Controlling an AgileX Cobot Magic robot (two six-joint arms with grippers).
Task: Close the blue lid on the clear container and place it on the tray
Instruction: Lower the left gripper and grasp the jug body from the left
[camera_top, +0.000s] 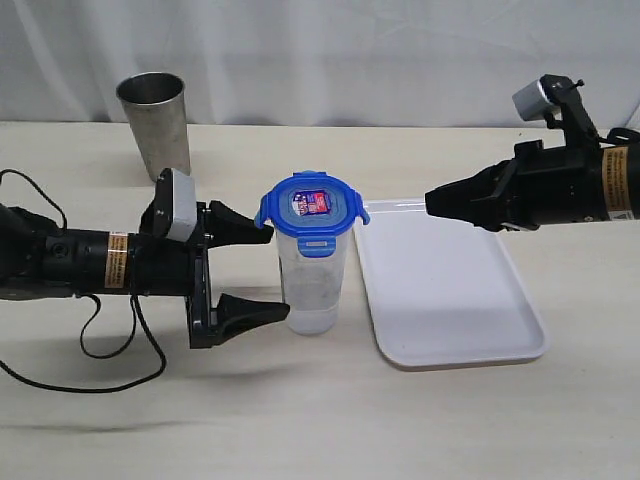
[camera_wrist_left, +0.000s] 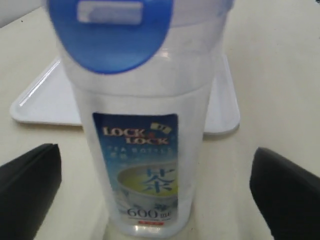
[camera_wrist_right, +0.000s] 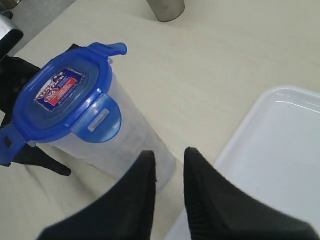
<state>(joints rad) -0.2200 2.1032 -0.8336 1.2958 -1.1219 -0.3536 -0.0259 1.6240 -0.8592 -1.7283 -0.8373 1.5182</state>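
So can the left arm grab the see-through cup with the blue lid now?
Probably yes. The left gripper is wide open, and the clear container stands just ahead of it, narrower than the gap. Nothing blocks the way; the right gripper is off by the tray.

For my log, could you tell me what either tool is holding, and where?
Nothing: the left tool stands open just short of the clear container; the right tool is empty.

Exterior view faces the table (camera_top: 300, 430) frontally, perhaps raised. Both wrist views share the container (camera_wrist_left: 145, 150): close ahead of the left pincer (camera_wrist_left: 157, 192), farther beyond the right pincer (camera_wrist_right: 169, 155).
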